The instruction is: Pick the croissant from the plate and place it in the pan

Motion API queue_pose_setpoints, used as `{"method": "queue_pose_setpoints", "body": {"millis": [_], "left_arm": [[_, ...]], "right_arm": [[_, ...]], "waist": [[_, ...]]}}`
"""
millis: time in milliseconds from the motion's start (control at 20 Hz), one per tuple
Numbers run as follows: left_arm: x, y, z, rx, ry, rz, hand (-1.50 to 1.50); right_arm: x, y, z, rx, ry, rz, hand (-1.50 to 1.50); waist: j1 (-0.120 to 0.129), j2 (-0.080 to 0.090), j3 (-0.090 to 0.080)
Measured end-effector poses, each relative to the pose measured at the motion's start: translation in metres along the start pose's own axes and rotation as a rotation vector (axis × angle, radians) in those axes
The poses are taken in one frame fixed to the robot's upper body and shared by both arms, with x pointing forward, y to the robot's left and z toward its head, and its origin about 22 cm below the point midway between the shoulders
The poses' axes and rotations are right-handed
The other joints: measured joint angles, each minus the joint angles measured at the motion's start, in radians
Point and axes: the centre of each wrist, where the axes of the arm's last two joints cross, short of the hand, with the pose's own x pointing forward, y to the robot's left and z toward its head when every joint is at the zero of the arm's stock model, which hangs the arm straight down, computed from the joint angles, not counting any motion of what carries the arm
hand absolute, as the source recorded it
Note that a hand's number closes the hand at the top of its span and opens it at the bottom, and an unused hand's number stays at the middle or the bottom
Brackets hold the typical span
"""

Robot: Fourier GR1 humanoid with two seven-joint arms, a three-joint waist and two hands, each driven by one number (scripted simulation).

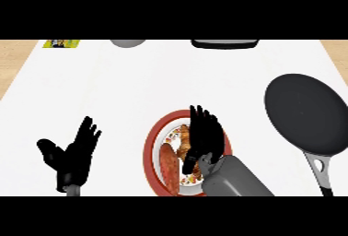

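Note:
A golden-brown croissant (182,138) lies on a red-rimmed plate (155,140) at the lower middle of the white counter. My right hand (206,136) hovers directly over the plate with its fingers straight, pointing away from me, and covers the croissant's right part. Whether the fingers touch the croissant cannot be told. The dark round pan (306,113) sits to the right of the plate, its handle (321,173) pointing toward me. My left hand (73,154) rests open at the lower left, fingers up, apart from everything.
A brown oblong food item (168,163) lies on the plate's near left part. At the counter's far edge stand a grey round object (128,43), a black tray-like item (225,44) and a small yellow packet (62,43).

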Motion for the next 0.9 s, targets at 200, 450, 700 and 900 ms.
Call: {"method": "queue_pose_setpoints", "body": {"millis": [200, 450, 700, 900], "left_arm": [[-0.004, 0.008, -0.001, -0.003, -0.008, 0.004, 0.0], [-0.003, 0.0, 0.0, -0.003, -0.006, 0.006, 0.0], [-0.001, 0.0, -0.003, -0.003, -0.005, 0.01, 0.0], [-0.003, -0.002, -0.001, -0.003, -0.006, 0.004, 0.0]], "right_arm": [[-0.004, 0.006, 0.004, -0.032, 0.004, 0.004, -1.5], [-0.012, 0.023, -0.008, -0.032, 0.043, 0.022, -1.5], [-0.015, 0.033, -0.013, -0.032, -0.001, 0.02, 1.5], [-0.015, 0.039, -0.021, -0.08, -0.043, 0.031, 1.5]], "waist": [[-0.002, -0.001, 0.0], [0.0, 0.0, 0.001], [-0.002, -0.002, -0.001], [-0.002, -0.007, -0.003]]}}
